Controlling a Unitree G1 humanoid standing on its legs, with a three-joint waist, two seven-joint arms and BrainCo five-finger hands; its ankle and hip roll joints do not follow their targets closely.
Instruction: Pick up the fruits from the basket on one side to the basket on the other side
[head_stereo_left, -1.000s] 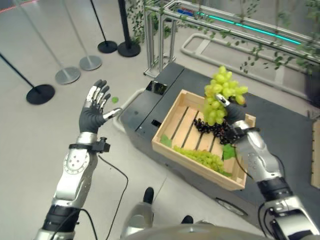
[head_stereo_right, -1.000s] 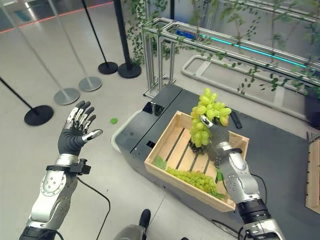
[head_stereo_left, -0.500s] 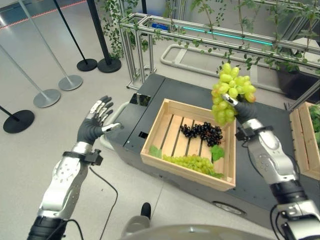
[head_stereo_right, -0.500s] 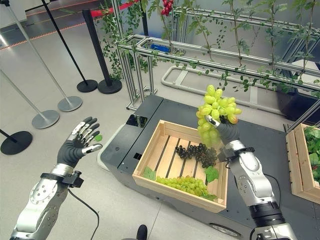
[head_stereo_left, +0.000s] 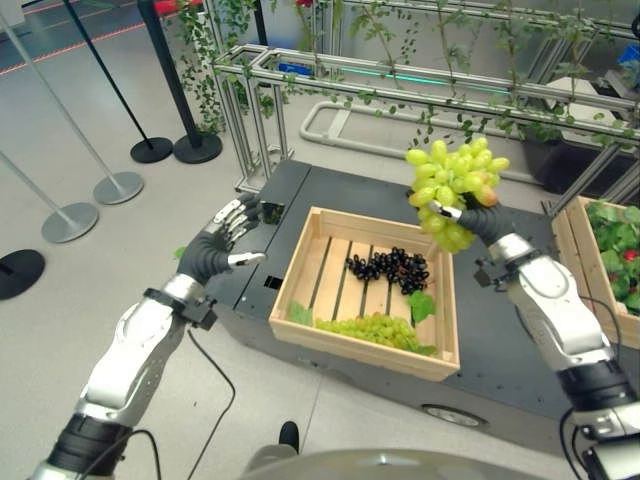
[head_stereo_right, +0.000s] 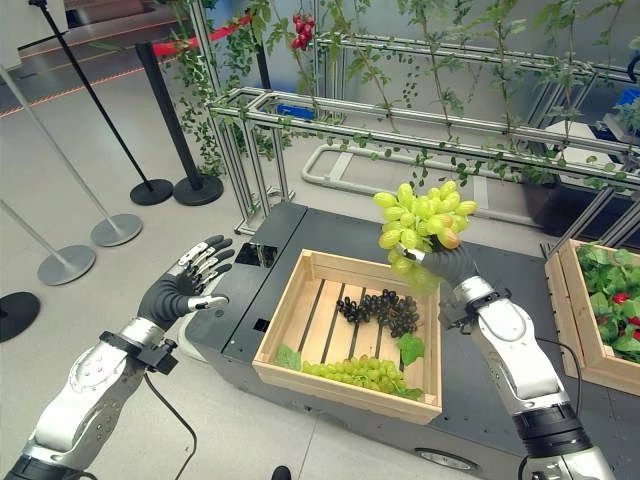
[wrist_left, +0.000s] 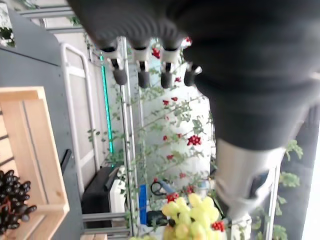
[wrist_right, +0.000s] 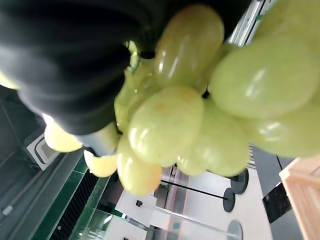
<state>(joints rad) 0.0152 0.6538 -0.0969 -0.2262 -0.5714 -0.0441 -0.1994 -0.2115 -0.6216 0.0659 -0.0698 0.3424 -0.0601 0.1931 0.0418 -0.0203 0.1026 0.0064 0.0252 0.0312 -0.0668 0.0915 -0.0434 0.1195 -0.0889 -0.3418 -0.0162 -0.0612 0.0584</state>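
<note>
My right hand (head_stereo_left: 482, 222) is shut on a bunch of green grapes (head_stereo_left: 452, 185), held up in the air above the far right corner of a wooden crate (head_stereo_left: 298, 274). The same bunch of green grapes (wrist_right: 200, 95) fills the right wrist view against the palm. Inside the crate lie a bunch of dark grapes (head_stereo_left: 388, 267) and a second green bunch (head_stereo_left: 368, 327) with leaves. A second wooden crate (head_stereo_right: 563, 320) with leafy greens and red fruit stands at the far right. My left hand (head_stereo_left: 213, 248) hovers open left of the first crate, fingers spread.
Both crates rest on a dark grey platform (head_stereo_left: 505, 340). Behind it runs a metal trellis (head_stereo_right: 400, 110) with vines and red fruit. Black and silver stanchion posts (head_stereo_left: 160, 75) stand on the floor at the left.
The camera has swung, shifting the whole scene. My right hand has carried the green grapes a little to the right, toward the crate's far right corner. My left hand came closer to the platform.
</note>
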